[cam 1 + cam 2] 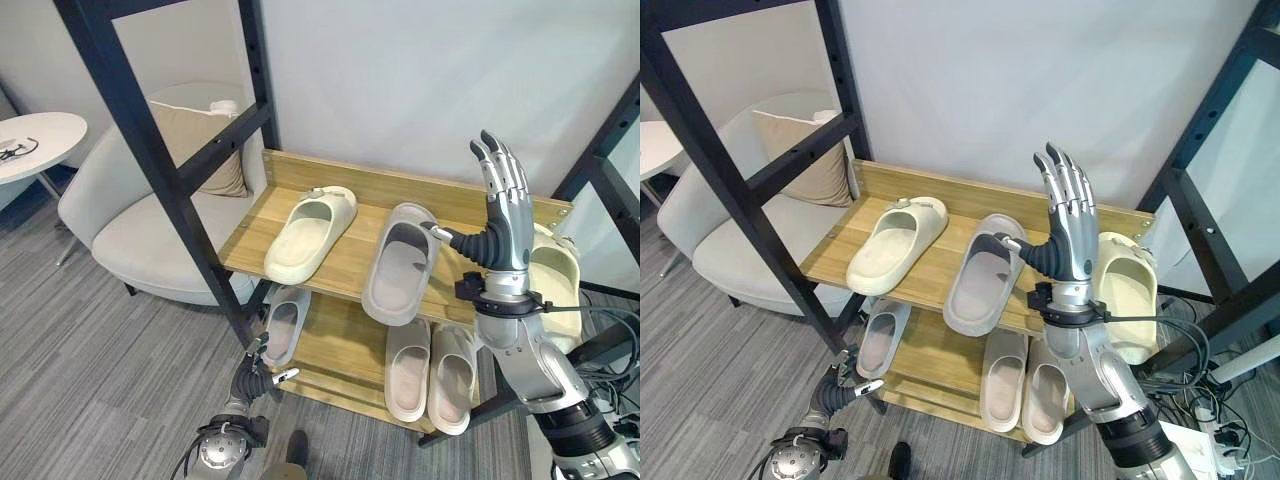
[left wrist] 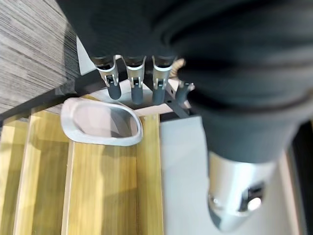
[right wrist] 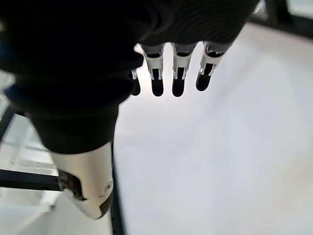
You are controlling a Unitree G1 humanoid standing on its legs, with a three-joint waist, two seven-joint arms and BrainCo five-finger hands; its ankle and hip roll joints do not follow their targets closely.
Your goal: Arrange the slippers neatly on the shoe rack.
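Upper shelf of the wooden shoe rack: cream slipper, grey slipper beside it, another cream slipper at the right end. Lower shelf — three more slippers. Right hand: raised above the rack, fingers straight, holding nothing. Left hand: low by the rack's left corner — fingers relaxed, empty.

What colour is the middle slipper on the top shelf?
Grey slipper, clearest in the left eye view.

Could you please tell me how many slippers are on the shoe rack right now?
6: top shelf holds a cream slipper, a grey slipper and a cream one far right, partly hidden; lower shelf holds one left and a pair.
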